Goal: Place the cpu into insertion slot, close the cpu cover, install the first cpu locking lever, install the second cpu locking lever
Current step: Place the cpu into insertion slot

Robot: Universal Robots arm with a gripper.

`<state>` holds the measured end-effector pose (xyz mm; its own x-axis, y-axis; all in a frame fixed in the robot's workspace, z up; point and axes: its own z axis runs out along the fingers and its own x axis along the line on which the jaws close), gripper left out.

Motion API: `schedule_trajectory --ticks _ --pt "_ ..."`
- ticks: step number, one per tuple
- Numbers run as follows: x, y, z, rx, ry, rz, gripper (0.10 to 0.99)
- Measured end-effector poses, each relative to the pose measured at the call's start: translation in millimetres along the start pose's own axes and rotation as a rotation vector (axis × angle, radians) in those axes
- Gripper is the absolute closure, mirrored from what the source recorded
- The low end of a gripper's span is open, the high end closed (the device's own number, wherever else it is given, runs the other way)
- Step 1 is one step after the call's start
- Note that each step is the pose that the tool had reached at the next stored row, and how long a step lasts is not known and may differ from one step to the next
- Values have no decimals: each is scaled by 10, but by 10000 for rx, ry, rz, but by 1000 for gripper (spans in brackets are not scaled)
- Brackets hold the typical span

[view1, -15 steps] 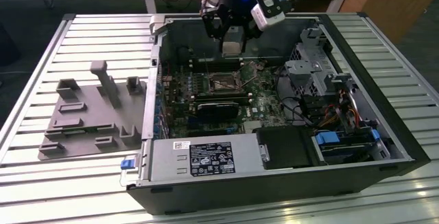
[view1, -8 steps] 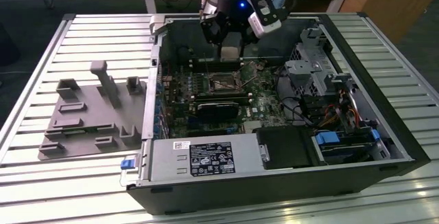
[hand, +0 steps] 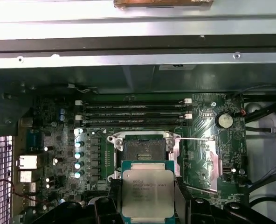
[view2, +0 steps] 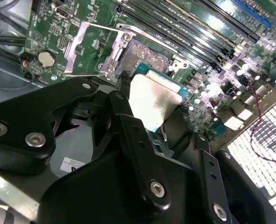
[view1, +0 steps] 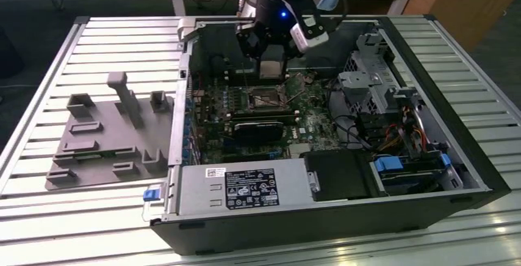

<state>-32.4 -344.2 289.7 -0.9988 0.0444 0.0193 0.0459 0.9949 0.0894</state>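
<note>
Our claw point(hand: 147, 207) grips the cpu point(hand: 147, 191) by two opposite edges and holds it near the insertion slot point(hand: 142, 149), apart from it. The cpu cover point(hand: 211, 163) lies flipped open just beside the slot, whose dark centre is bare. Long memory slots point(hand: 135, 114) run close along another side of the slot. A coin battery point(hand: 224, 120) sits past the cover. The chip's metal top carries print we cannot make out. The power supply point(view1: 244, 190), well apart from the slot, bears a dark label. In the second wrist view the claw's black body hides the board near the slot.
</note>
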Motion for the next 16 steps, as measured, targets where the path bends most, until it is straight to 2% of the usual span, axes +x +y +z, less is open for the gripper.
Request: schedule_trajectory --ticks 10,16 --pt "-1 -10 113 -32 -150 1668 549" --pt "-2 -13 145 -51 -247 2759 549"
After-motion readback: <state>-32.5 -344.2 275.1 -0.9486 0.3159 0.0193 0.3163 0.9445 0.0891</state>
